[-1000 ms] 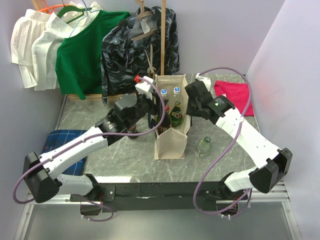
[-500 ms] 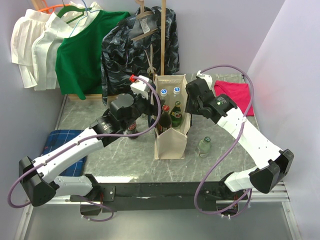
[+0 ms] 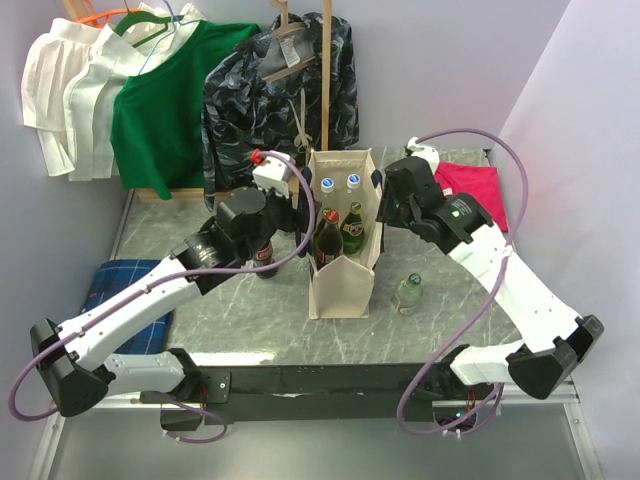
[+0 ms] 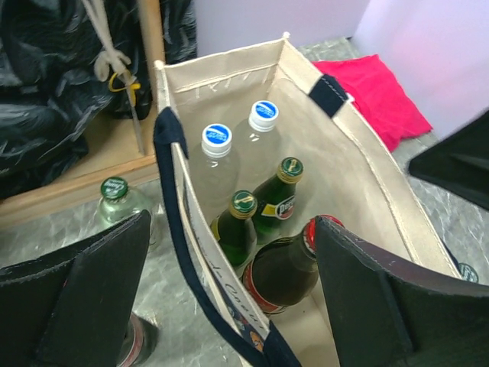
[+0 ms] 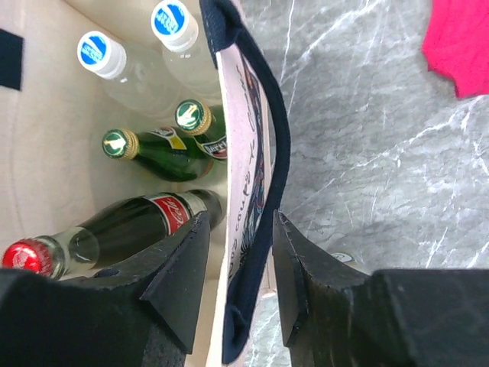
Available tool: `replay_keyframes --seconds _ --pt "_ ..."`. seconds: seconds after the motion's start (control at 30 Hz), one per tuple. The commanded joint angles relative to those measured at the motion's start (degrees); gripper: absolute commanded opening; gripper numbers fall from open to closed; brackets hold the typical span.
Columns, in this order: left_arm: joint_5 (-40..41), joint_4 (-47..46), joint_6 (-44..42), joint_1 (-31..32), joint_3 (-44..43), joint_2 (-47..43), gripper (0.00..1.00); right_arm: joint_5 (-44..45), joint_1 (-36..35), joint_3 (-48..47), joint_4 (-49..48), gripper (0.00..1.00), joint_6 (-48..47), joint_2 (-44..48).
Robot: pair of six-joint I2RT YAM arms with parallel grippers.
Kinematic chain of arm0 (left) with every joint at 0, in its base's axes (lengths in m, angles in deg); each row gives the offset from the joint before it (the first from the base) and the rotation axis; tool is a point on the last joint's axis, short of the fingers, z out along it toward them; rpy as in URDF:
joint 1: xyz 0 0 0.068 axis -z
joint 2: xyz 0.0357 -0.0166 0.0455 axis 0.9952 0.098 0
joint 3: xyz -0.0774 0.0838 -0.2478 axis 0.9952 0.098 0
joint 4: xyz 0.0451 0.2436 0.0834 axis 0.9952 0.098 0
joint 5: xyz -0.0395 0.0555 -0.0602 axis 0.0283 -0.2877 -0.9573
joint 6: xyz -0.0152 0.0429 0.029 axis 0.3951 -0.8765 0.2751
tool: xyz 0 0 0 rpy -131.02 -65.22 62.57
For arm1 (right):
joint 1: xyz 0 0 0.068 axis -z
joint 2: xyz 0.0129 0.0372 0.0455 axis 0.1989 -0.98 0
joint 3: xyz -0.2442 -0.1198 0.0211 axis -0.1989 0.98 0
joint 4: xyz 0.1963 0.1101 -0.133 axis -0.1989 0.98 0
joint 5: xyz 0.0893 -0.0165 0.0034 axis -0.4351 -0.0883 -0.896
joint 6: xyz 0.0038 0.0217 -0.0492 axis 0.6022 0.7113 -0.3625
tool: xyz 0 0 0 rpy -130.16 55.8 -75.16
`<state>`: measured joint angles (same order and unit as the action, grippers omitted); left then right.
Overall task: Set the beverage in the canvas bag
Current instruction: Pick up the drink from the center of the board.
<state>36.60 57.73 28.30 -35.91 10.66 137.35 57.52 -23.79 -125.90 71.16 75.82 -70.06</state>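
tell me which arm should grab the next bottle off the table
Right: the right fingers are leaving the bag's wall for the clear bottle right of the bag; the left fingers straddle the bag's wall.

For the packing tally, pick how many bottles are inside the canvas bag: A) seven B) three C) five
C: the canvas bag holds two blue-capped clear bottles, two green bottles and one red-capped cola bottle.
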Motion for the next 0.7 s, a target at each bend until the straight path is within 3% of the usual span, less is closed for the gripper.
replay_keyframes --seconds 0.0,0.23,0.67 --pt "3.62 3.99 2.3 0.22 -3.78 -1.24 0.93 3.48 -0.24 -0.81 0.9 0.47 1.61 3.87" --pt "2.84 14.37 7.05 0.22 -8.53 1.66 0.9 6.04 -0.24 1.21 3.18 0.48 2.66 6.86" --pt "0.81 16.13 11.8 0.22 -6.78 1.84 0.88 8.77 -0.15 8.85 9.16 0.51 6.09 13.89"
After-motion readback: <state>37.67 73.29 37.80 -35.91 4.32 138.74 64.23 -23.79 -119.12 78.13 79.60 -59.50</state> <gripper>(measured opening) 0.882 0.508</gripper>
